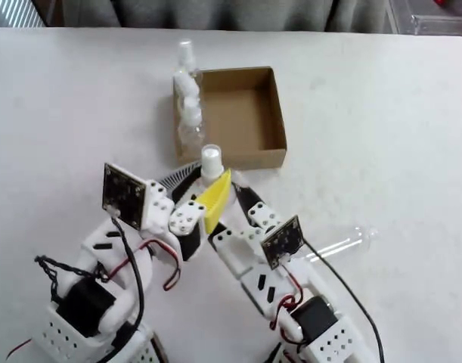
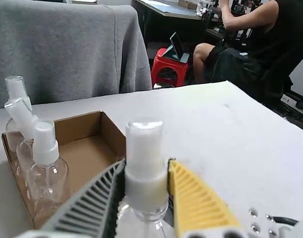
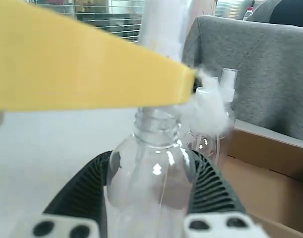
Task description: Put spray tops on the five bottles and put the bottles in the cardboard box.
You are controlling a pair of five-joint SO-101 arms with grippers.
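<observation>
A clear bottle (image 3: 151,181) stands upright just in front of the cardboard box (image 1: 280,113). My right gripper (image 3: 151,173) is shut on its body with black fingers. My left gripper (image 2: 144,173) is shut on the white spray top (image 2: 144,148), which is just above that bottle's neck between a grey finger and a yellow finger (image 1: 215,198). From above, the spray top (image 1: 211,161) shows between the two arms. Three capped bottles (image 1: 189,106) stand along one wall of the box (image 2: 87,148).
Another clear bottle (image 1: 344,242) lies on its side on the white table to the right of the right arm. The right part of the box floor (image 1: 246,113) is bare. The table (image 1: 382,136) spreads open on both sides of the box.
</observation>
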